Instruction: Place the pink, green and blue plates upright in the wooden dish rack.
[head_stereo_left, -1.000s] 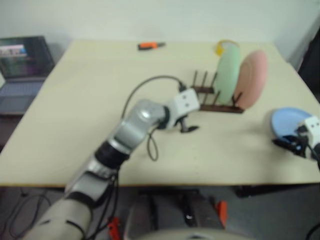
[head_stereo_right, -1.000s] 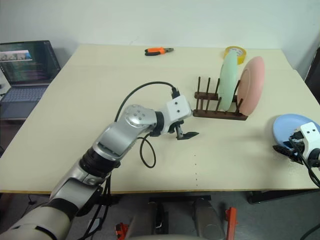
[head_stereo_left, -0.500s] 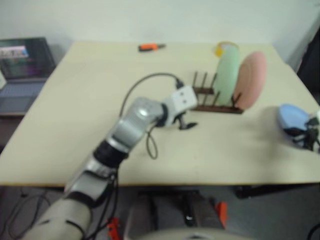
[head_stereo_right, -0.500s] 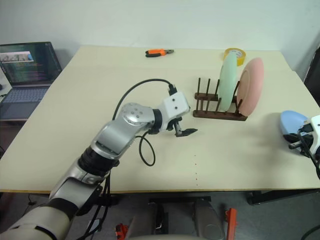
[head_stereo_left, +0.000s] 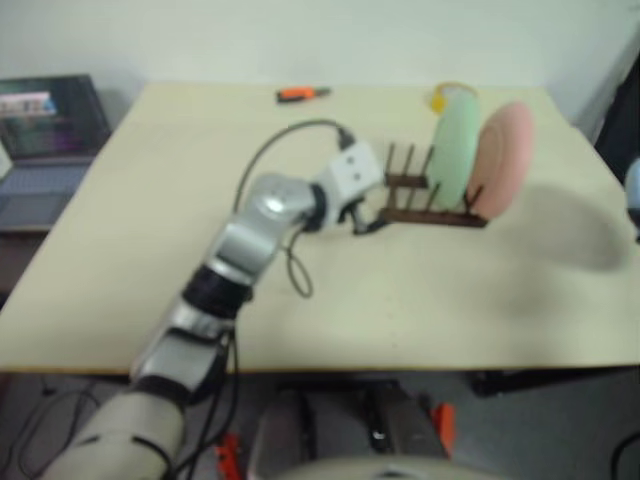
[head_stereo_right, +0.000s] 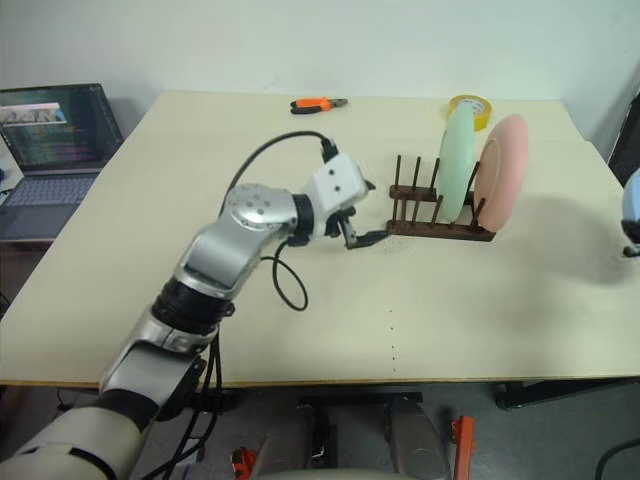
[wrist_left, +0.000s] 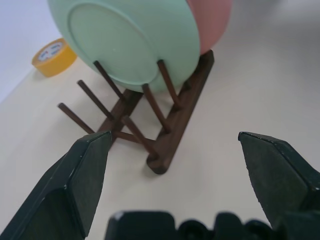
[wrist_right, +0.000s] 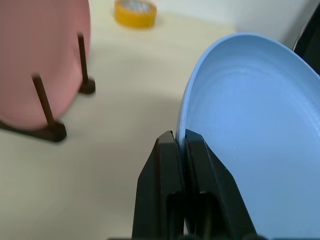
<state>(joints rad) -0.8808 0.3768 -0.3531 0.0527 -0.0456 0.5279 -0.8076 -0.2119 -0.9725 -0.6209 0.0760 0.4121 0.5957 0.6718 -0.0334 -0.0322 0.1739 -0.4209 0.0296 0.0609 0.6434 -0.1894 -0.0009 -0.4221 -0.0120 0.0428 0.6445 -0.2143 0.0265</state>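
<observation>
Since a sec ago the blue plate (wrist_right: 250, 130) is no longer lying flat near the table's right edge: it's now lifted off the surface, pinched at its rim by the right gripper (wrist_right: 181, 145), whose two black fingers are closing tight on that rim w/ the plate's hollow face showing beside them; in the head view just a sliver of blue is showing at the far right, past the table (head_stereo_right: 450, 310) edge, w/ a soft shadow lying on the surface below it. The left gripper (head_stereo_right: 362, 239) is also sitting closer to the wooden dish rack (head_stereo_right: 440, 215) than before, its fingertips now just beside the rack's left end, jaws standing wide apart and holding nothing; in the left wrist view the rack's near end is sitting between the two fingers (wrist_left: 75, 185). The rack is standing toward the back right part of the table, w/ the green plate (head_stereo_right: 458, 162) and pink plate (head_stereo_right: 501, 170) both standing upright among its pegs, pink at the right end, green just left of it, empty pegs further left. A yellow tape roll (head_stereo_right: 470, 105) is lying near the back edge behind the rack, orange pliers (head_stereo_right: 318, 103) near the back edge further left.
</observation>
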